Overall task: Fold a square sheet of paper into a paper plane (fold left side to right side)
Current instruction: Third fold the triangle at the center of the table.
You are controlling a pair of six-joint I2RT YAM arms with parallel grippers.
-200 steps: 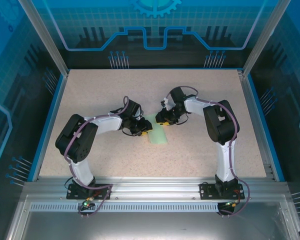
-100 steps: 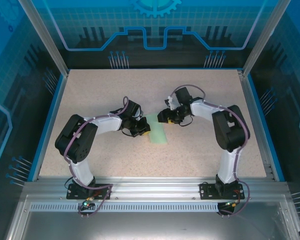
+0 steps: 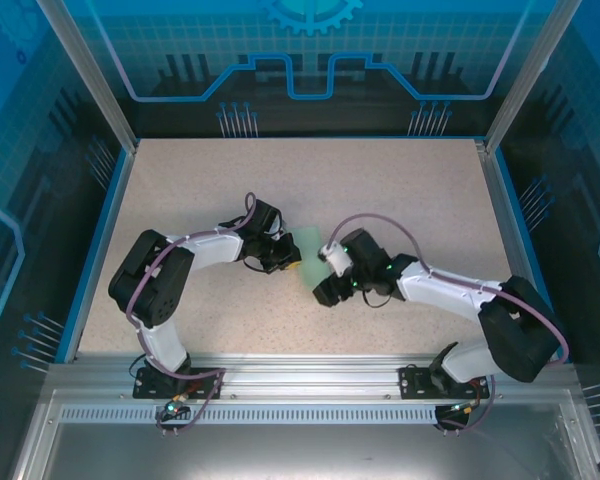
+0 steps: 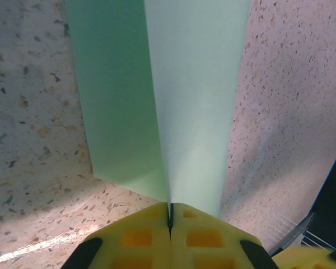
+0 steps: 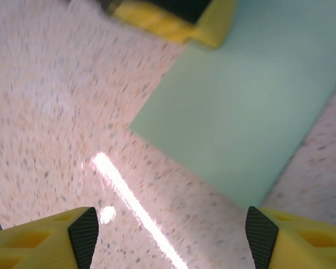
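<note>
Seen from above, the right gripper (image 3: 323, 291) hides the near end of the sheet of paper (image 3: 310, 243). The right wrist view is blurred, and the picture's top edge cuts the sheet off.

Paper (image 4: 196, 84) between left pincer (image 4: 169, 217), right pincer (image 5: 172, 233)

Smooth matt paper (image 4: 196, 101); speckled, faintly glossy table (image 5: 56, 101)
</note>
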